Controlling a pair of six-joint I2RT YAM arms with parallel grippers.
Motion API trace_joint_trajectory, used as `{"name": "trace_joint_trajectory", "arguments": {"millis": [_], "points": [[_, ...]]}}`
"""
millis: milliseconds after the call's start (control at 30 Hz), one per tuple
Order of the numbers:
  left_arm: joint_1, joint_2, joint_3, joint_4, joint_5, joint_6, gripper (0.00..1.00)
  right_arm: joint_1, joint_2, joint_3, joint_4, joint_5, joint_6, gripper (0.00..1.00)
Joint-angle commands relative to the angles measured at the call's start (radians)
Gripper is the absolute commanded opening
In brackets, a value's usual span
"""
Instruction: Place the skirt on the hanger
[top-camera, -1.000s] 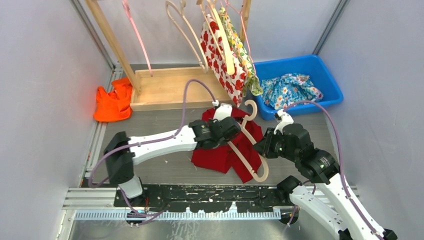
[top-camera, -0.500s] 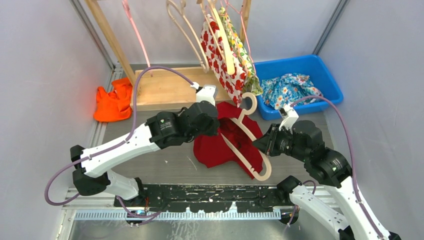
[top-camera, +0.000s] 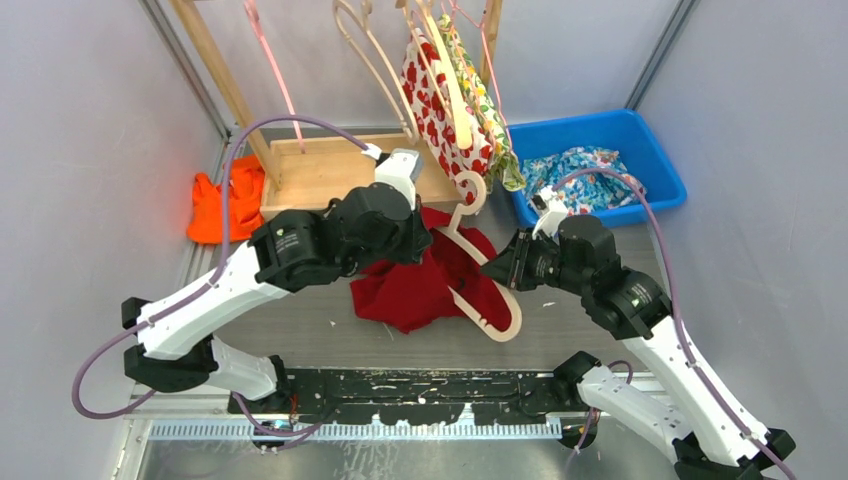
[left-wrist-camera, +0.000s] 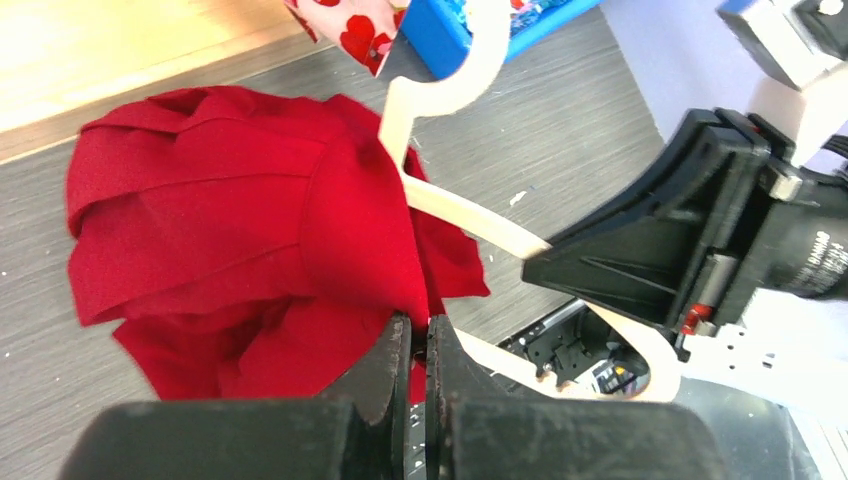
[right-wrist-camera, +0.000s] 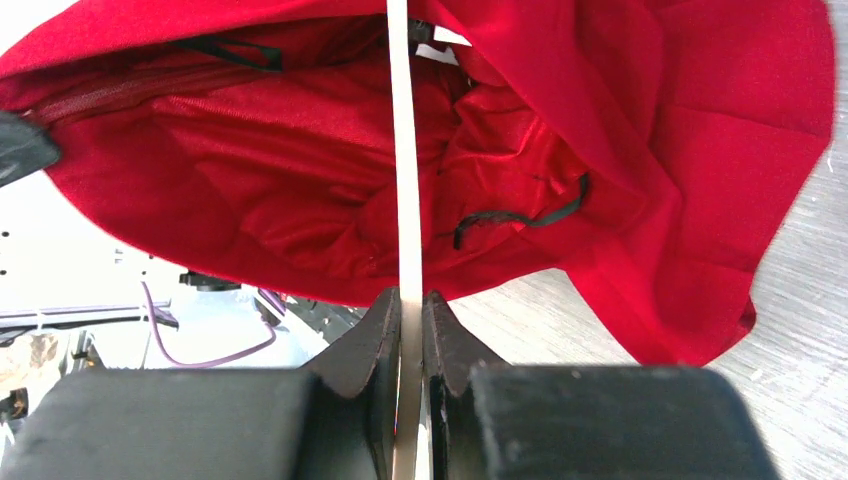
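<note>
Red skirt (left-wrist-camera: 230, 210) pinched in left claw (left-wrist-camera: 418, 328); right wrist view shows its inside, right claw (right-wrist-camera: 405, 300) clamping hanger (right-wrist-camera: 402, 150).

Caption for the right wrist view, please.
Right gripper shut on the pale hanger, its thin edge crossing the open, shiny-lined interior of the red skirt.

The skirt (top-camera: 410, 290) is red cloth, matt outside, with a smoother, faintly shiny lining (right-wrist-camera: 330, 170). The hanger (left-wrist-camera: 470, 215) is pale and smooth with a slight sheen; whether it is wood or plastic cannot be told. The left hand (left-wrist-camera: 418, 340) and right hand (right-wrist-camera: 410, 300) are matt black plastic. The table (top-camera: 300, 320) is grey with a fine brushed grain. The bin (top-camera: 600, 120) is glossy blue plastic, and the rack (top-camera: 320, 175) is bare pale wood.
</note>
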Motion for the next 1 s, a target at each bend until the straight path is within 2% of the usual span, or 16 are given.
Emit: {"name": "trace_joint_trajectory", "arguments": {"millis": [0,100,233,367,567,667,967], "points": [[-0.014,-0.020,0.125,0.015,0.086,0.028,0.00,0.005,0.016,0.021,0.175,0.018,0.009,0.01],[-0.020,0.012,0.202,-0.019,0.138,0.034,0.00,0.011,0.020,0.000,0.273,0.031,0.016,0.01],[-0.025,0.027,0.202,-0.033,0.231,0.027,0.00,0.018,0.027,-0.042,0.404,0.064,0.021,0.01],[-0.032,0.028,0.084,0.002,0.328,-0.002,0.00,0.028,0.045,-0.116,0.540,0.094,0.056,0.01],[-0.051,0.039,-0.134,0.156,0.444,-0.069,0.00,0.083,0.076,-0.259,0.751,0.171,0.080,0.01],[-0.053,0.052,-0.183,0.229,0.472,-0.089,0.00,0.107,0.099,-0.338,0.863,0.205,0.101,0.01],[-0.044,0.123,-0.165,0.281,0.462,-0.072,0.00,0.223,0.230,-0.490,1.120,0.299,0.104,0.01]]}}
